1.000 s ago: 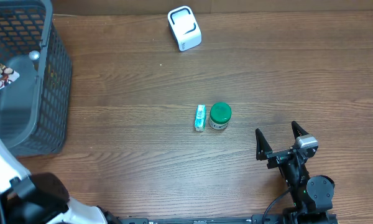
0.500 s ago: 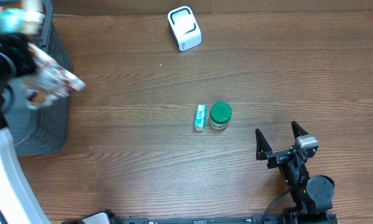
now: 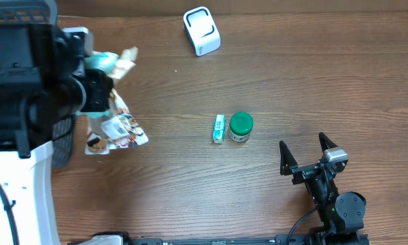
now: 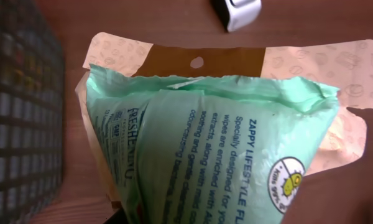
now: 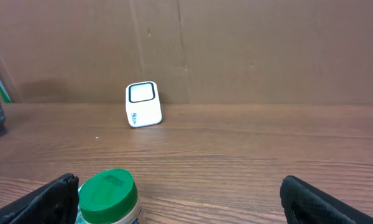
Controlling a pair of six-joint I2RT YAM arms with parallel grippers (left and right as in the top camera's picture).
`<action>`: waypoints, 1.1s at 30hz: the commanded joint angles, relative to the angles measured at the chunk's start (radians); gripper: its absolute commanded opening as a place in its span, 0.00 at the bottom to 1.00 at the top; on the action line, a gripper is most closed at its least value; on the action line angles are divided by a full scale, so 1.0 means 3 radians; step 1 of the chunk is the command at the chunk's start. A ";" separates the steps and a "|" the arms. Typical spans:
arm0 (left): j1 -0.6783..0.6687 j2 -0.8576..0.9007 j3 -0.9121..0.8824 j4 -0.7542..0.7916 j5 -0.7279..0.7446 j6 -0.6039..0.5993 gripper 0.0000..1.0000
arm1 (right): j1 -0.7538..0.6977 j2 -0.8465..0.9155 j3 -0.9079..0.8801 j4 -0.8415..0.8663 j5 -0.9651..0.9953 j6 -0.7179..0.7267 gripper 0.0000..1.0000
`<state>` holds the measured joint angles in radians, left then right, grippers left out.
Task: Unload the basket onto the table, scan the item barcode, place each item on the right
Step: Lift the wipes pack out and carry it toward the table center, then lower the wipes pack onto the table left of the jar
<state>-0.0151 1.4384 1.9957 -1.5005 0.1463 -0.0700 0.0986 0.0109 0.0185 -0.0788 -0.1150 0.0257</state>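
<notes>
The left hand (image 3: 98, 92) is closed narrowly on a mint-green wipes pack (image 4: 224, 155), carried in the air well to the left of the white barcode scanner (image 3: 201, 30) and nearer the robot than it. The fingers themselves are hidden behind the pack in the wrist view. There the pack's blue print fills most of the picture, and a tan card-topped packet (image 4: 174, 59) with a punched hang hole lies flat behind it; whether the hand also grips that packet I cannot tell. From overhead, a printed face of the bundle (image 3: 114, 129) hangs below the hand over the wooden table (image 3: 292, 82). The dark mesh basket (image 4: 18, 112) stands farther left of the scanner, mostly covered by the arm.

The right hand (image 3: 306, 155) is spread wide and holds nothing, well to the right of the scanner and close to the robot. A green-lidded jar (image 3: 241, 126) and a small teal tube (image 3: 219, 128), just beside each other, lie between the scanner and that hand.
</notes>
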 commanded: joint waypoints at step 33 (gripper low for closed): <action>-0.0900 0.0052 -0.3201 0.2235 -0.1171 -0.0491 0.16 | -0.0015 -0.0027 -0.0036 0.0015 0.0029 -0.0003 1.00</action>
<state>-0.2691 1.4574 1.0725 -0.8753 -0.1143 -0.2047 0.0986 0.0109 0.0185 -0.0792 -0.1154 0.0261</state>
